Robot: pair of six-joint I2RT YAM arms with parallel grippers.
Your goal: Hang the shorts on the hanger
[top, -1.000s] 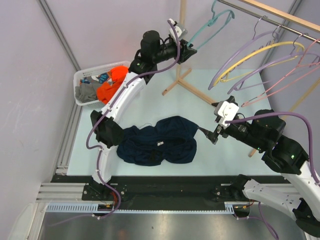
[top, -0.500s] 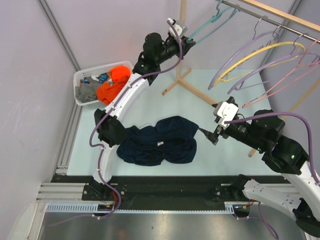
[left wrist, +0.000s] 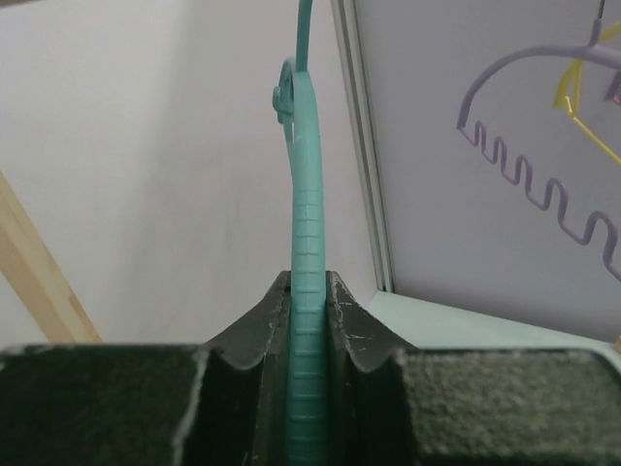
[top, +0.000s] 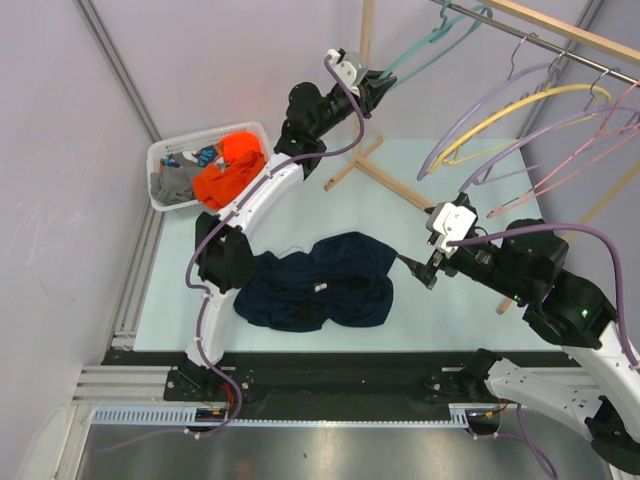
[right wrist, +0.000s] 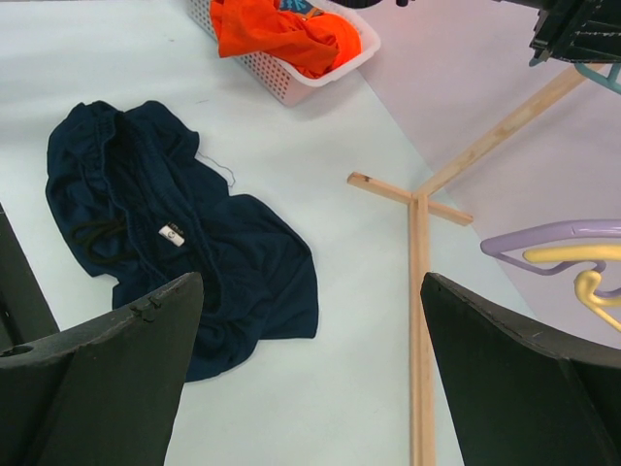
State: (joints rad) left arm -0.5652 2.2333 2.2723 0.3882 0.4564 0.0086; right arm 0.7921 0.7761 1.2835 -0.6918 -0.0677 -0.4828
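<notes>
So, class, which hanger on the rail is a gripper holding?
The teal hanger: the left gripper is shut on it, while the purple hanger and the yellow hanger hang untouched by either gripper.

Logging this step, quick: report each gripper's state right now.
Left gripper: closed on the hanger.
Right gripper: open, holding nothing, high above the table.
</notes>
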